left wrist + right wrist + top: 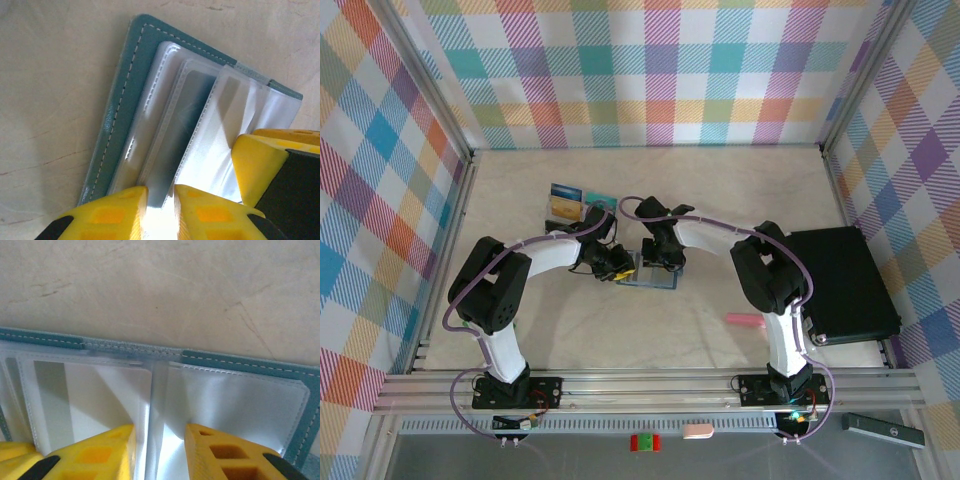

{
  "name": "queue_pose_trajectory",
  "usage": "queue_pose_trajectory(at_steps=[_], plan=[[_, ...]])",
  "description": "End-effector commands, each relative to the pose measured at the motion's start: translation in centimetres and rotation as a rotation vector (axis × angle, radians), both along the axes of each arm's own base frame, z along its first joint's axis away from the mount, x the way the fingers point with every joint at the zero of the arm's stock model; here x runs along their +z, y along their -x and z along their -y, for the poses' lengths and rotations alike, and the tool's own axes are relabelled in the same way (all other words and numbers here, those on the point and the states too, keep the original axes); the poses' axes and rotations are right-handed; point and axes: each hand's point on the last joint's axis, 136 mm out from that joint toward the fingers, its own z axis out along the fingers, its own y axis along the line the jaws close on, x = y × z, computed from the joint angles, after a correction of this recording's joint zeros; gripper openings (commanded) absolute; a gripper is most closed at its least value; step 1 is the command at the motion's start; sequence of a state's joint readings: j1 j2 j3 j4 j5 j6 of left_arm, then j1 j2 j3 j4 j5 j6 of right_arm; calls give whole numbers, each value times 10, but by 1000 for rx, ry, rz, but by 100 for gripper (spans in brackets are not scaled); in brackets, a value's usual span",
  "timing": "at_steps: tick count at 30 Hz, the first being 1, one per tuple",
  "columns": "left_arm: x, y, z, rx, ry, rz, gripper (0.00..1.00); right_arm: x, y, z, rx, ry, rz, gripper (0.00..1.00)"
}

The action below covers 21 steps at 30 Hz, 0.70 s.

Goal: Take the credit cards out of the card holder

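Several credit cards (567, 203) overhead; closer, left fingers (107, 215) narrow around sleeve (170, 150) of card holder (125, 95), grip unclear, right fingers (225, 455) apart.

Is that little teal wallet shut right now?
No, the card holder lies open on the table, its clear plastic sleeves spread out on both sides of the spine.

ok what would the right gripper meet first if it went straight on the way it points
Likely the clear sleeves of the open card holder, at the fold between the fingers of the right gripper; depth unclear.
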<state>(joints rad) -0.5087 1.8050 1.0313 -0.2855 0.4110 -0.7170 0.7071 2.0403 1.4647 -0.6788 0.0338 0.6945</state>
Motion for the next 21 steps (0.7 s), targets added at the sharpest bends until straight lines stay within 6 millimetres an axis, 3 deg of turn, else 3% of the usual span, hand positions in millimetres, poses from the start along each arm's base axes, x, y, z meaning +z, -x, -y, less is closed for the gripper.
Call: queue_pose_trajectory(at_steps=[1, 21], plan=[[-22, 19, -9, -15, -78, -83, 23, 1, 8, 14, -2, 27, -17, 30], [10, 16, 18, -99, -21, -22, 23, -18, 15, 19, -14, -13, -68, 29]])
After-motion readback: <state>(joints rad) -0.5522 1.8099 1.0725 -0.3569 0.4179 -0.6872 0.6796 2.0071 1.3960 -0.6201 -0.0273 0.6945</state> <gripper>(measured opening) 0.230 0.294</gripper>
